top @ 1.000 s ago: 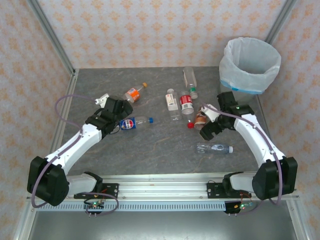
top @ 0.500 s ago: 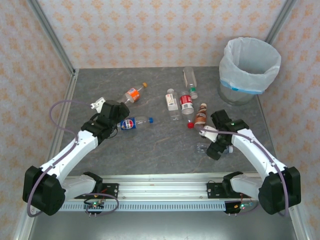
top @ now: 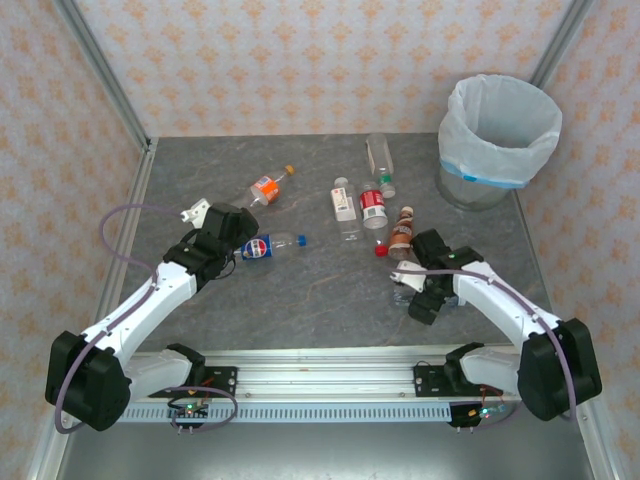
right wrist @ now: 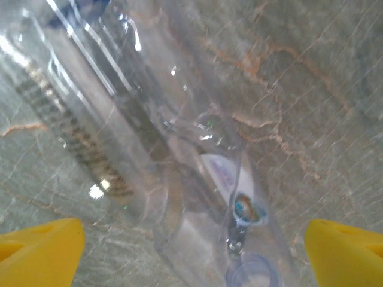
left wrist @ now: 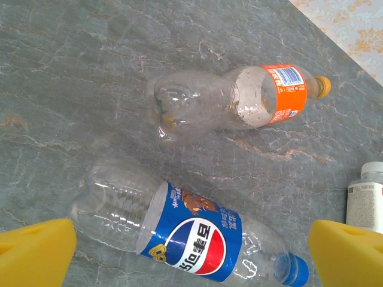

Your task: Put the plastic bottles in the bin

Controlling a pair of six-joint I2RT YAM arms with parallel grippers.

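The bin [top: 498, 130] stands at the back right, lined with a white bag. A blue-label bottle [left wrist: 191, 239] lies flat between the open yellow fingertips of my left gripper [left wrist: 191, 257], apart from both; from above, the left gripper [top: 230, 240] sits at this bottle's [top: 268, 245] left end. An orange-label bottle [left wrist: 239, 104] lies just beyond it. My right gripper [top: 427, 298] hovers open over a crushed clear bottle [right wrist: 179, 179], which lies between its fingertips [right wrist: 39, 251]. White-label [top: 344, 205], red-label [top: 373, 207], brown [top: 402, 232] and clear [top: 379, 155] bottles lie mid-table.
Patterned walls and metal posts enclose the grey marble table [top: 300, 300] at the back and sides. The arm bases sit on a rail [top: 320, 385] along the near edge. A white-capped bottle [left wrist: 368, 200] edges into the left wrist view at right.
My right gripper has swung from beside the brown bottle toward the near edge, onto the crushed clear bottle. My left gripper has shifted slightly left, still over the blue-label bottle.
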